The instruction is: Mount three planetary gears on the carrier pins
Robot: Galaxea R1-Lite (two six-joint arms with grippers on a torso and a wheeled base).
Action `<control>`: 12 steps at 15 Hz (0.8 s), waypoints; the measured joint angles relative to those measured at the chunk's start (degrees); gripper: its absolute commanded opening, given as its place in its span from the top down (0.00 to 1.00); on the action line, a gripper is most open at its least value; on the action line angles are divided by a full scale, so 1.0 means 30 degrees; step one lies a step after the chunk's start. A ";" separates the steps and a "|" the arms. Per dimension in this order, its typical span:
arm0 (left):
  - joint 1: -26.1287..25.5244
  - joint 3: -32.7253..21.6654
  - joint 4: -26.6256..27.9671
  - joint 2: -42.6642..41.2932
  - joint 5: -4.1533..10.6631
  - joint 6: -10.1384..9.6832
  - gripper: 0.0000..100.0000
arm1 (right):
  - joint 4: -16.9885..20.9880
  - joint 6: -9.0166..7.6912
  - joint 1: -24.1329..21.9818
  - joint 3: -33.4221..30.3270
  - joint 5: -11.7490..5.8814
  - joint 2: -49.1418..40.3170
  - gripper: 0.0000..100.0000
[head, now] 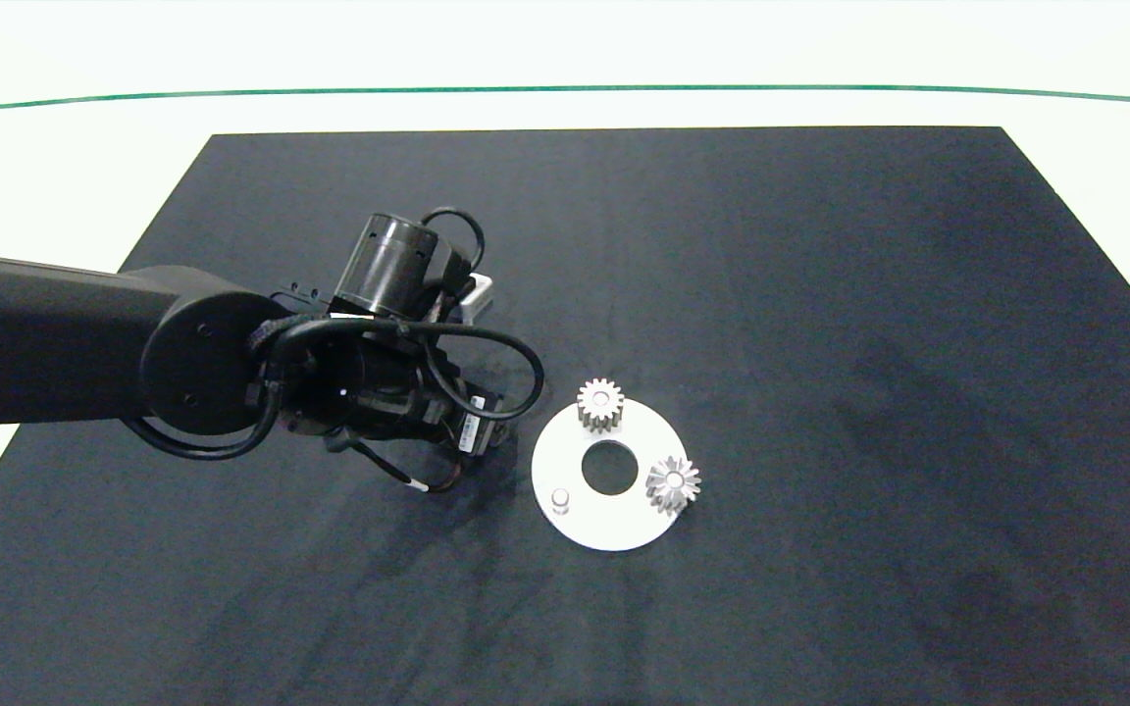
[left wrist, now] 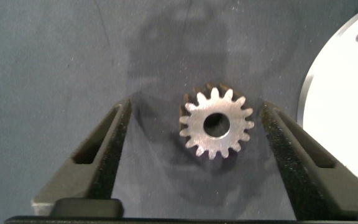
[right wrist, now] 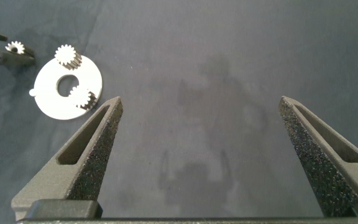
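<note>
Item, loose gear (left wrist: 215, 124): third of three, lying flat on the black mat (head: 820, 294), bore up, just beside the white disc (head: 565, 461) on its left; hidden under the arm in the head view.

Item, left gripper (left wrist: 194, 162): fingers spread wide, one on each side of the loose gear, neither touching it; nothing held.

Item, white disc: two gears seated on pins, one at the far edge (head: 600, 403), one at the right edge (head: 673, 482); one bare pin (head: 560, 500) at the near left.

Item, right gripper (right wrist: 204, 155): released and empty; well off from the disc over bare mat; out of the head view.

Step in hand, by judgement: picking up the last gear; two of three fitted.

Next move calls for: closing squarely on the teeth so the gear stays level; lifting; carrying to the bare pin; lining bore over pin before lowering; teeth may foul the neighbours if misaligned.
</note>
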 measured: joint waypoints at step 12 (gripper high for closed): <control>-0.0130 0.0837 -0.0183 -0.0971 -0.0024 0.0037 0.46 | 0.0549 -0.0073 -0.1065 0.0228 -0.0138 0.0284 0.00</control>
